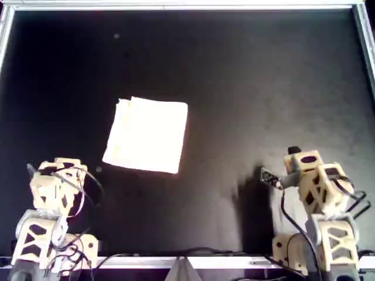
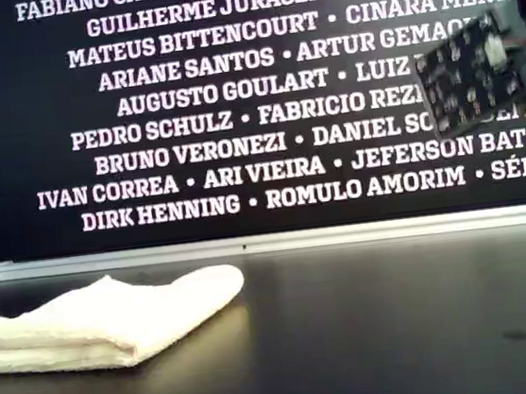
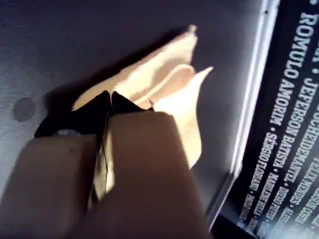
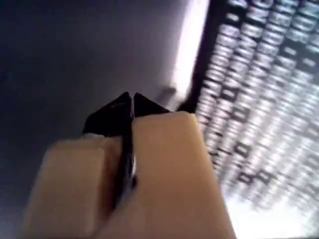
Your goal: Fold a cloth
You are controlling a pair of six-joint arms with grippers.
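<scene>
Cloth (image 1: 147, 136) lay folded on the dark table (image 1: 263, 88) in the overhead view, both arms drawn back well apart from it. In the wrist views, my first gripper (image 3: 109, 94) and second gripper (image 4: 132, 97) were pressed together, empty; in my judgement, any further fold required spreading the jaws before pinching one edge cleanly.

Cloth (image 1: 147, 136) on table (image 1: 263, 88), overhead view's left.

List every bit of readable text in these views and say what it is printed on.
All on the black wall behind the table, exterior view:
"GUILHERME JURASZEK"
"MATEUS BITTENCOURT"
"ARIANE SANTOS"
"AUGUSTO GOULART"
"PEDRO SCHULZ"
"BRUNO VERONEZI"
"IVAN CORREA · ARI VIEIRA"
"DIRK HENNING · ROMULO AMORIM"
Other names are cut off or hidden.
Second wrist view: wall text too blurred.
Cloth: no text.
</scene>
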